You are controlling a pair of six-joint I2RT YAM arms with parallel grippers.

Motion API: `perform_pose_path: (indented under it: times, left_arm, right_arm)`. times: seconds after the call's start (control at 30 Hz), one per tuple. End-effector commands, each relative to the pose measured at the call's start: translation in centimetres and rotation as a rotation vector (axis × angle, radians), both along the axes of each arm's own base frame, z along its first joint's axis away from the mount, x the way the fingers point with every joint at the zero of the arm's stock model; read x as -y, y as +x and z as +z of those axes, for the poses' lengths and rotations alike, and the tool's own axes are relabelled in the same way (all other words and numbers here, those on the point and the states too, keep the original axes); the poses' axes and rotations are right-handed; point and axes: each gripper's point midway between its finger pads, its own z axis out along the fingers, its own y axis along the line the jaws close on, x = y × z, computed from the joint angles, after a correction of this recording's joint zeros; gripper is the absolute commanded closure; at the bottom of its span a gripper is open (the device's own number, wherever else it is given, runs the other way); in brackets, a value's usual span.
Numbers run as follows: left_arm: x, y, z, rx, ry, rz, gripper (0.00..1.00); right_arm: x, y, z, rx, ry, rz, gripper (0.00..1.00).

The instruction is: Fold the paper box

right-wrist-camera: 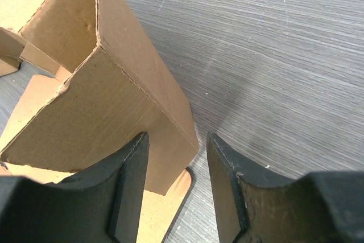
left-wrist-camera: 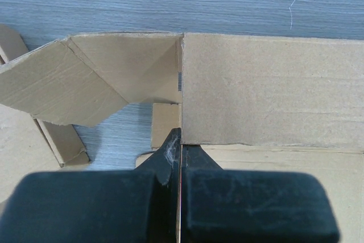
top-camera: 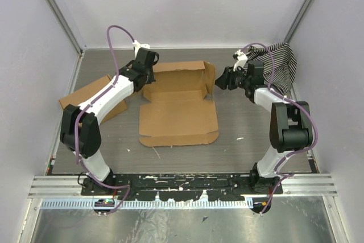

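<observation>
The paper box (top-camera: 179,115) lies mostly flat in the middle of the table, its back wall and right side flap (top-camera: 209,81) raised. My left gripper (top-camera: 148,79) is at the box's back left corner. In the left wrist view it (left-wrist-camera: 181,138) is shut on a thin upright cardboard edge of the paper box (left-wrist-camera: 273,89), where the back wall meets a slanting side flap (left-wrist-camera: 85,78). My right gripper (top-camera: 220,79) stands open by the raised right flap. In the right wrist view the flap's (right-wrist-camera: 114,101) lower corner sits between the spread fingers of that gripper (right-wrist-camera: 176,160), touching neither.
A second, blockier brown cardboard box (top-camera: 91,92) lies at the left, partly under my left arm. A black-and-white striped cloth (top-camera: 282,60) is bunched in the back right corner behind my right arm. Walls close in the table on three sides.
</observation>
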Motion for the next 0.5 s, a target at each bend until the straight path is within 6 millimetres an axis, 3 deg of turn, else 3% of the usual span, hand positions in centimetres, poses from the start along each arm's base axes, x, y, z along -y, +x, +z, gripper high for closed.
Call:
perform_pose_path:
  times: [0.0,0.47]
  left_arm:
    - [0.0,0.6,1.5,0.023,-0.001,0.013,1.0]
    - [0.3,0.7,0.8,-0.001,0.01,0.001,1.0]
  right_arm:
    - [-1.2,0.0,4.1,0.148,0.021,0.071,0.49]
    - [-4.4,0.1,4.6,0.273,-0.004,0.21,0.47]
